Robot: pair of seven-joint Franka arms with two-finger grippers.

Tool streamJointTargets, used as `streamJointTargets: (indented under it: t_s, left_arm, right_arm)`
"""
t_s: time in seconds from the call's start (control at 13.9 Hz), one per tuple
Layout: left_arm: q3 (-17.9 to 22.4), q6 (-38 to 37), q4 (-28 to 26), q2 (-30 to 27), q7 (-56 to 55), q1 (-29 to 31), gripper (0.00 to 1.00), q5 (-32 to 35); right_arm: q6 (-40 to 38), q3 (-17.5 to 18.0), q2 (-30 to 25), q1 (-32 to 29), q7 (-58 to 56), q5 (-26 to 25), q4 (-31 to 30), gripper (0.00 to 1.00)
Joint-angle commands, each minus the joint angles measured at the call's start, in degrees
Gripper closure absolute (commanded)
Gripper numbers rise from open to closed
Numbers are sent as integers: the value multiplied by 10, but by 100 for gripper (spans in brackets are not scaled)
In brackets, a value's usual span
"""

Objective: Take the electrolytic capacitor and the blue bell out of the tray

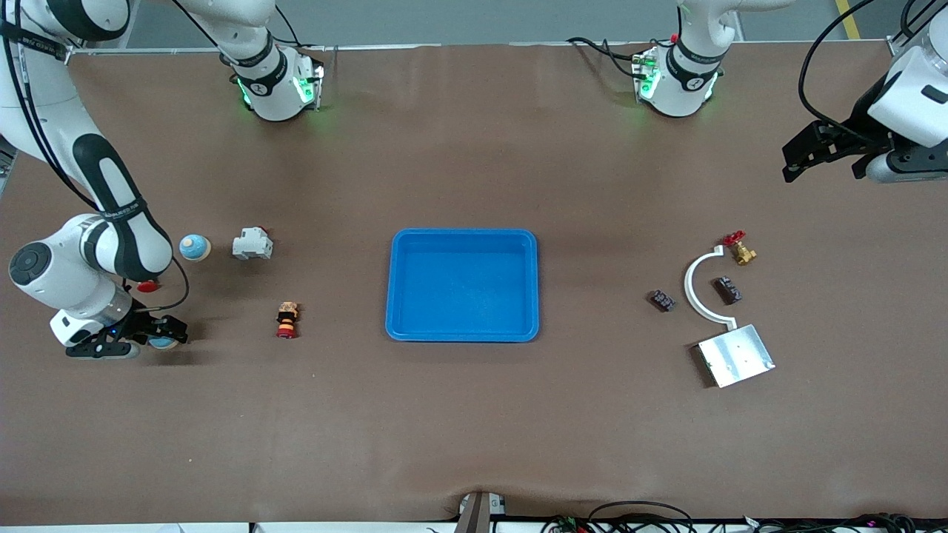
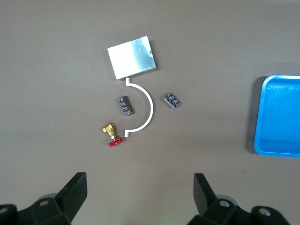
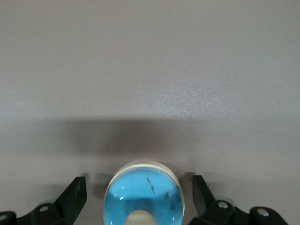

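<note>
A blue bell [image 3: 143, 199] with a cream knob sits on the table between my right gripper's [image 3: 139, 185] open fingers, which stand clear of it on both sides. In the front view that gripper [image 1: 159, 337] is low at the right arm's end, with a bit of blue [image 1: 158, 342] between its fingers. A second blue bell [image 1: 194, 246] stands farther from the camera. Two small dark capacitors [image 1: 661, 300] [image 1: 727, 289] lie at the left arm's end, also in the left wrist view [image 2: 172, 100] [image 2: 124, 105]. My left gripper [image 1: 792, 164] [image 2: 140, 180] hangs open and empty, high above them.
A blue tray [image 1: 463, 334] lies mid-table. A white switch block [image 1: 252, 243], a stacked red-and-yellow button [image 1: 287, 320] and a red button [image 1: 148, 286] lie near the bells. A brass valve [image 1: 739, 248], a white curved piece [image 1: 692, 285] and a metal plate [image 1: 737, 355] lie by the capacitors.
</note>
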Motion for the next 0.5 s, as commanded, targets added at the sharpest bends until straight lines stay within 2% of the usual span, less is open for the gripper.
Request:
streamJointTargets:
  t_s: [0.0,0.14,0.22,0.29,0.36,0.43]
  left_arm:
    - [-1,-1,0,-5,-4,1,0,-4]
    - [-2,-2,0,-6,-3,3,0,-4]
    - [-2,-1,0,-5,-4,2,0,-4]
    - [-2,1,0,-5,-2,2,0,-3]
    - [-2,2,0,-5,-2,2,0,-3]
    - [-2,2,1,-6,-1,2,0,-3]
  right_arm:
    - [-6,1,8,-3,1,-8,9,0]
    - [-10,1,7,-3,0,-8,8,0]
    - [-14,1,6,-3,0,-7,7,20]
    - [-14,1,4,-1,6,-7,4,71]
    - [-15,1,2,3,22,-7,3,100]
    - [-15,1,1,10,49,-7,1,100]
